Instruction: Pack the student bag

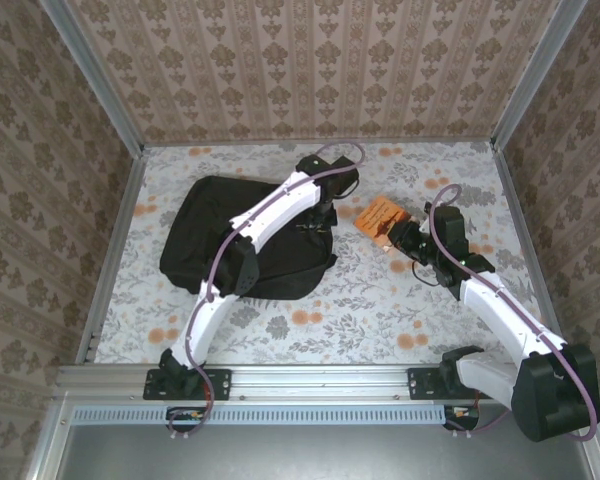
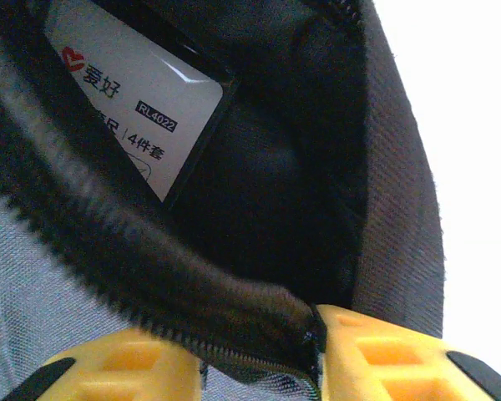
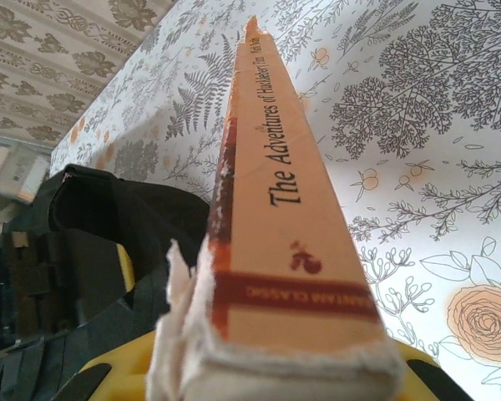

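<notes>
**Bag [image 1: 195, 230] mouth about to be gripped, book [image 1: 378, 215] waiting beside it**

The bag lies flat on the left half of the table [image 1: 380, 320], reaching from near the left edge to about the middle. The left arm stretches across it to its far right corner, where the opening is.

Left pincer [image 2: 259, 368]: the wrist view shows the two yellow fingers on either side of the zip edge [image 2: 150, 267], closing on that fold of fabric. The likely purpose is to lift the edge and keep the mouth open for loading. A white printed packet [image 2: 142, 109] already sits inside the dark interior.

Right pincer [image 3: 275, 376]: closed on the lower end of the book, a worn paperback whose spine faces the wrist camera (the title is readable along it). From above, the book sits right of the table's middle, toward the far edge and just beside the bag's open side without touching it. Holding it by one end leaves the other end free to go in first.

Judgement: packing is under way and the book is not yet inside. Risk noted: a soft edge may sag and narrow the opening.
</notes>
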